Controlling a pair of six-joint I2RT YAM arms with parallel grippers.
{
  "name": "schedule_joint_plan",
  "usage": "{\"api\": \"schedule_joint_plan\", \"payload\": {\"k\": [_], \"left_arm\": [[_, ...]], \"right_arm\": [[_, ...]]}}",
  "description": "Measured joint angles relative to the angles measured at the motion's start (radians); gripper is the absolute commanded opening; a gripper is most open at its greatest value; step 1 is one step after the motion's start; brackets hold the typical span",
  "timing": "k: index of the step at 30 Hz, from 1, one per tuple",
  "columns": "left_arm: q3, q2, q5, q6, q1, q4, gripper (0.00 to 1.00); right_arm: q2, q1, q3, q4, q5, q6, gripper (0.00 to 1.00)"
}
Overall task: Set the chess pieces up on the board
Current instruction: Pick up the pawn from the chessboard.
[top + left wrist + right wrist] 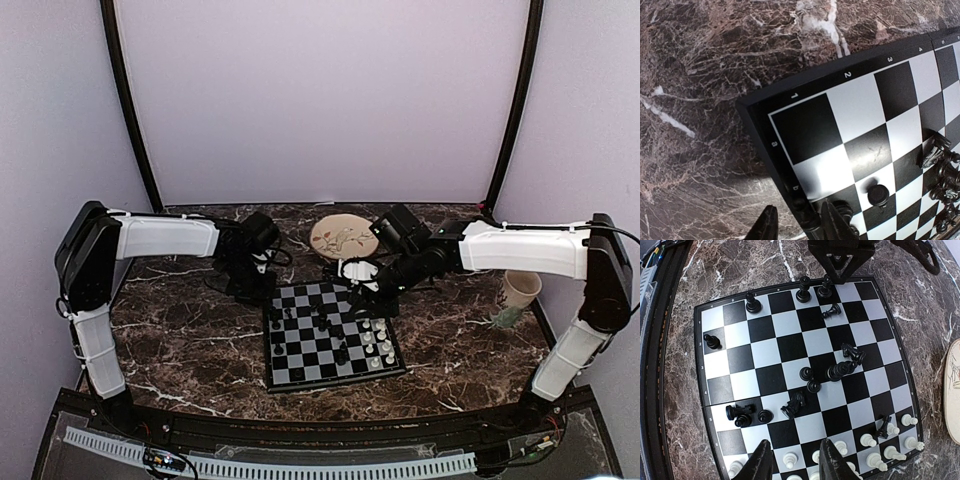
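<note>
The board [300,370] lies in the middle of the table. Black chess pieces [842,370] are scattered on it, some toppled, such as a knight [795,407]. Three black pieces stand along the left edge. White chess pieces [880,445] crowd the near right corner. My left gripper [800,225] is at the board's far left corner [265,280]. It is open, with a black piece [809,216] on the board's border between its fingers, close to the right finger [832,222]. My right gripper [794,450] hovers open over the white rows, holding nothing.
A round beige floral plate [343,237] sits just behind the board. A pale cup [520,288] stands at the right edge under the right arm. Dark marble table [700,100] surrounds the board. A lone black pawn [878,194] stands near the left gripper.
</note>
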Motion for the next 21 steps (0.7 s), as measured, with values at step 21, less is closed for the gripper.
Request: {"api": "schedule_joint_plan", "payload": {"k": [21], "left_arm": [[0.0,0.029,0.026,-0.001,-0.011,-0.012,0.21]], "right_arm": [[0.0,0.0,-0.001,0.0,-0.001,0.0,0.32]]}}
